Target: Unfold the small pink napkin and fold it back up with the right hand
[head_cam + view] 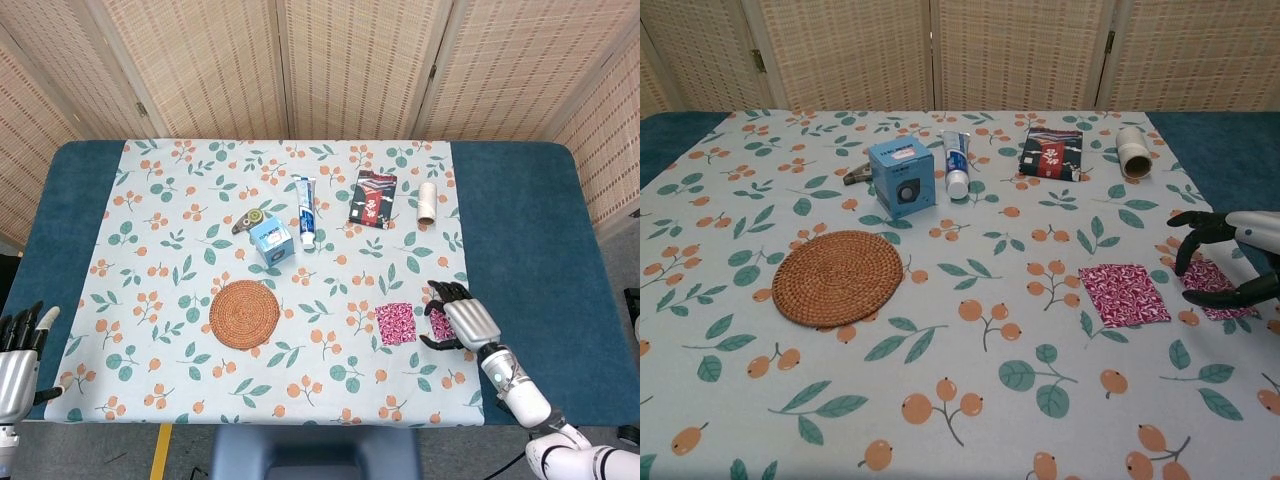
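Head view. Blue surface [530, 210] covered in the middle by a floral cloth [180, 200]. The pink napkin [396, 323] lies flat as a small square near the right front of the cloth. Just to its right, with a strip of cloth between, a second pink patch [437, 322] of the same pattern shows under the right hand [462, 322]. This hand arches over the patch, dark fingers curled down on the far side and thumb on the near side. Whether it grips the patch or only rests on it cannot be told. The left hand [18, 355] sits at the near left edge of the surface, fingers extended and holding nothing. A woven coaster [244, 313] lies left of the napkin. Further back stand a blue box [271, 240], a toothpaste tube [305, 209], a dark packet [372, 197] and a pale roll [427, 202].

Chest view. The pink napkin [1124, 294] lies flat, apart from the right hand [1230, 258], which enters from the right edge. The fingers [1188, 240] bend down towards the cloth and the thumb reaches in below. The second pink patch [1218, 276] lies between them, and contact cannot be judged. The woven coaster [838, 277], blue box [900, 177], toothpaste tube [956, 163], dark packet [1052, 153] and pale roll [1132, 151] stand well apart from the napkin. The left hand does not appear.
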